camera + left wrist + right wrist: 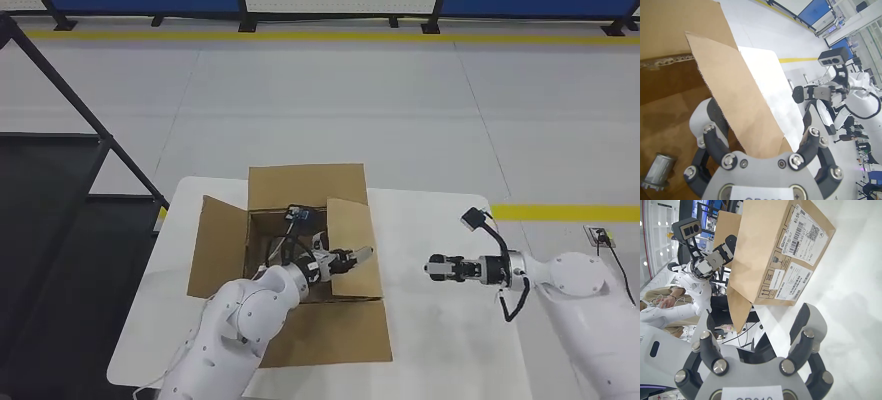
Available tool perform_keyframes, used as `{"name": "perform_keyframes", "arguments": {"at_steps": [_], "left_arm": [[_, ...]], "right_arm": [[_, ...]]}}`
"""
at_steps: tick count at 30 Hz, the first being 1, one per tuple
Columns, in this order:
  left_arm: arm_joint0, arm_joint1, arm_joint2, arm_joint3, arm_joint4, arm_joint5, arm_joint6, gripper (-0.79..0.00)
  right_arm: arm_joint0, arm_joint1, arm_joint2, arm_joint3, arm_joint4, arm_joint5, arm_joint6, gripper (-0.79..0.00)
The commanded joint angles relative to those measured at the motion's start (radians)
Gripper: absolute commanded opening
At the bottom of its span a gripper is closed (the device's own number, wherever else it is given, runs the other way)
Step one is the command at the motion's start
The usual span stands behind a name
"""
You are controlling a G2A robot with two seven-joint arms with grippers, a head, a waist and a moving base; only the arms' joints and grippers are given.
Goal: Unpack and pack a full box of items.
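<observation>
While my left end effector (759, 116) straddles the flap (734, 85), wide, likely to fold it back, my right end effector (757, 313) hovers wide beside the box (791, 256).

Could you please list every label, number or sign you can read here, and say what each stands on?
Brown cardboard box, side wall: white shipping label with barcode and QR code; its print is too small to quote reliably.
Lower white label: barcodes, print too small.
Printed on the cardboard: black upward arrows among handling symbols.
White tag on left gripper, white tag on right gripper: cut off, unreadable.
</observation>
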Motion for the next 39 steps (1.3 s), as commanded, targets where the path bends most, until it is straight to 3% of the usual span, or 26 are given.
{"name": "perform_keyframes", "arguments": {"at_steps": [1, 13, 28, 34, 39], "left_arm": [[-0.005, -0.004, 0.012, -0.008, -0.005, 0.003, 0.018, 0.0], [-0.089, -0.04, 0.109, 0.038, -0.045, 0.026, 0.076, 0.0], [-0.223, -0.122, 0.327, 0.209, -0.02, 0.081, 0.111, 0.0], [-0.245, -0.147, 0.346, 0.26, -0.032, 0.102, 0.141, 0.0], [-0.237, -0.151, 0.328, 0.254, -0.016, 0.113, 0.156, 0.0]], "right_arm": [[0.011, 0.005, -0.022, 0.029, 0.044, -0.039, -0.039, 0.0], [-0.059, 0.092, 0.026, -0.011, 0.176, -0.212, -0.212, 0.0], [-0.159, 0.213, 0.132, -0.107, 0.218, -0.326, -0.326, 0.0], [-0.194, 0.256, 0.158, -0.163, 0.228, -0.349, -0.349, 0.0], [-0.176, 0.279, 0.126, -0.179, 0.235, -0.341, -0.341, 0.0]]}}
